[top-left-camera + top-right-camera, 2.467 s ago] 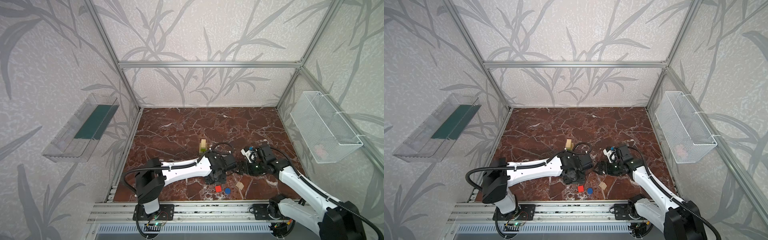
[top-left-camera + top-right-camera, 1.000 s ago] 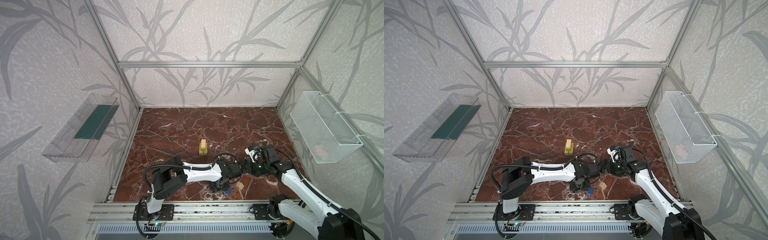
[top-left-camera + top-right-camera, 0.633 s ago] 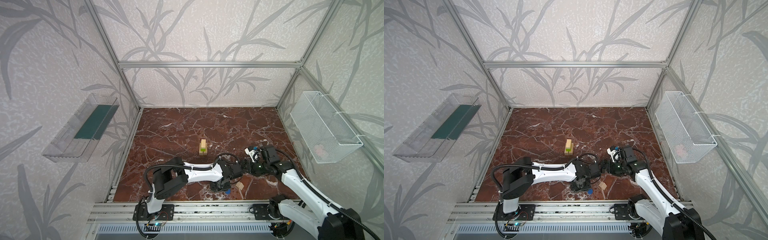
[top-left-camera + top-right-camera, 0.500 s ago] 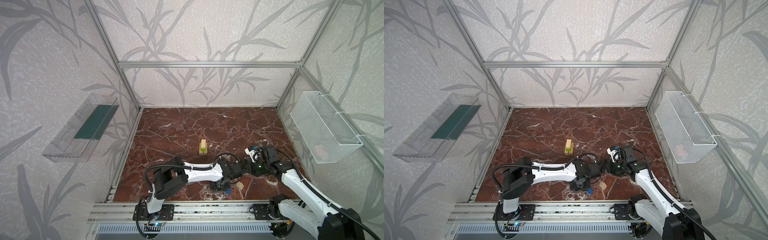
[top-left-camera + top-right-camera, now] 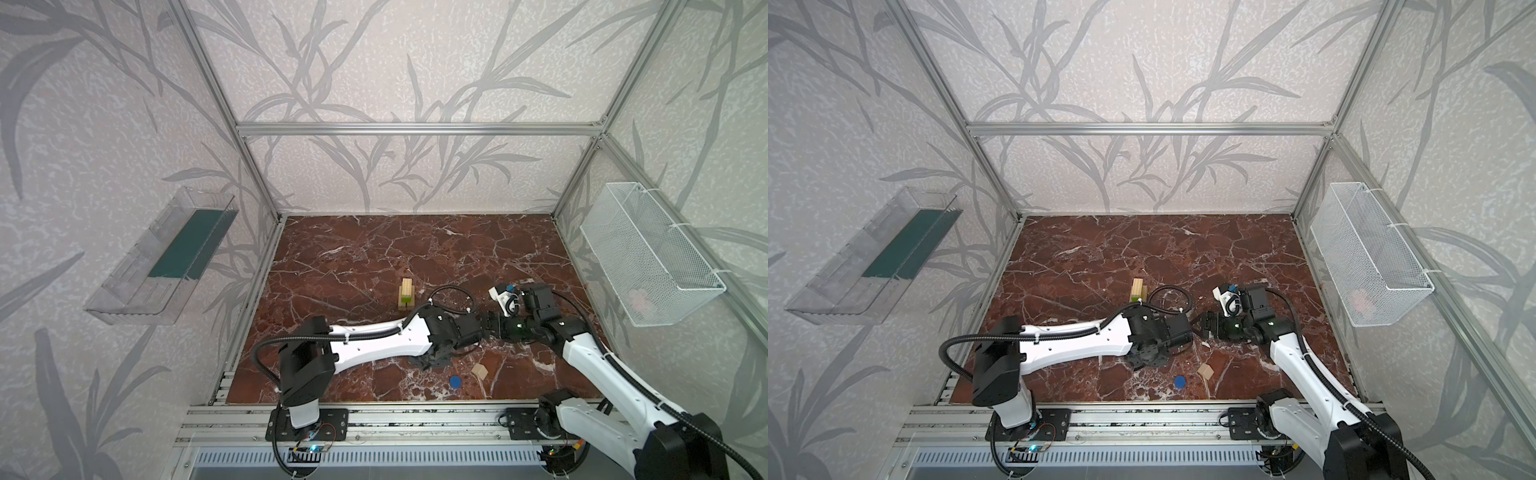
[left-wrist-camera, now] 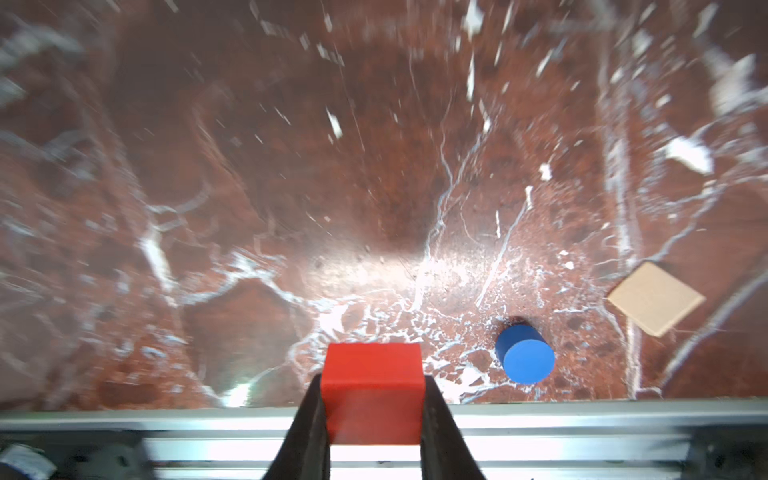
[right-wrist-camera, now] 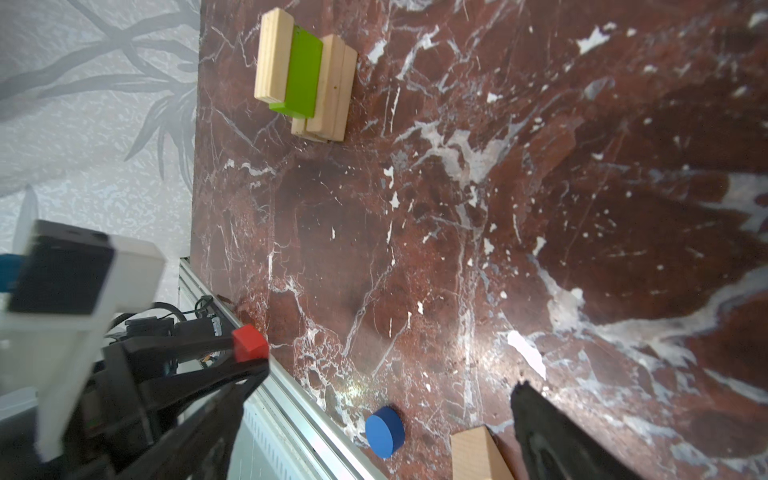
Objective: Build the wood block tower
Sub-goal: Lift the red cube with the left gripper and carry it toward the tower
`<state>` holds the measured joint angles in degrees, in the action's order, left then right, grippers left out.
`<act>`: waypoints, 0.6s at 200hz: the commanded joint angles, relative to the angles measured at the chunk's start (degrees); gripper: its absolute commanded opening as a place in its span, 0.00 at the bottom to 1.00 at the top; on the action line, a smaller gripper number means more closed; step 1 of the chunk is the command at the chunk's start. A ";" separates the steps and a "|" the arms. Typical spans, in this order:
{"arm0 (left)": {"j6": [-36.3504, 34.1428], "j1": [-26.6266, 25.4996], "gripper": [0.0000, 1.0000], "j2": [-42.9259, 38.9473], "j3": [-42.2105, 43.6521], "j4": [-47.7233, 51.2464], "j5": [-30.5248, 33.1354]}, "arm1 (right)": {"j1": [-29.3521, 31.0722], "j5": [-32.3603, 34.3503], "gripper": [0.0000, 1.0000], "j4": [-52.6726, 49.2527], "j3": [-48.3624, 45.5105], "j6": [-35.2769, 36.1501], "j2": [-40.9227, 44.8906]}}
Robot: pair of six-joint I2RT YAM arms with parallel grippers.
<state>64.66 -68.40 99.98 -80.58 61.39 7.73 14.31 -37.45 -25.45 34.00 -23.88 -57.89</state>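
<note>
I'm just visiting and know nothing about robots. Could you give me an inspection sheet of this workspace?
Surface: marble tabletop, red-brown with white veins.
Job's things: block stack of wood planks with a lime-green brick, standing; blue disc and wood block loose near the front edge; red cube held.
Clutter: nothing seen.
Grippers: left gripper shut on the red cube; right gripper open, empty.
Cables: black cable loops above the left arm's wrist.
Surroundings: clear shelf on the left wall; wire basket on the right wall.

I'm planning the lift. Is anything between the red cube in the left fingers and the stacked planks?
Nothing visible: bare marble lies between the red cube and the stack; the blue disc sits off that path.
</note>
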 commanded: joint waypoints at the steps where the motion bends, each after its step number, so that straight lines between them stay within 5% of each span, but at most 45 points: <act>1: -6.45 2.57 0.22 -4.59 -0.93 4.80 5.67 | 0.43 -1.40 0.99 3.76 2.51 1.09 -1.10; 52: -18.11 11.68 0.16 -8.93 -1.94 2.87 6.43 | 4.24 -1.66 0.99 14.91 3.63 1.60 -5.37; 120: -27.96 21.31 0.15 -3.21 -8.17 -1.03 3.16 | 6.17 -4.26 0.99 28.15 4.37 3.73 -14.17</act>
<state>41.87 -48.62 93.80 -85.58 60.82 10.79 20.34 -39.97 -3.99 36.60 -22.13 -70.52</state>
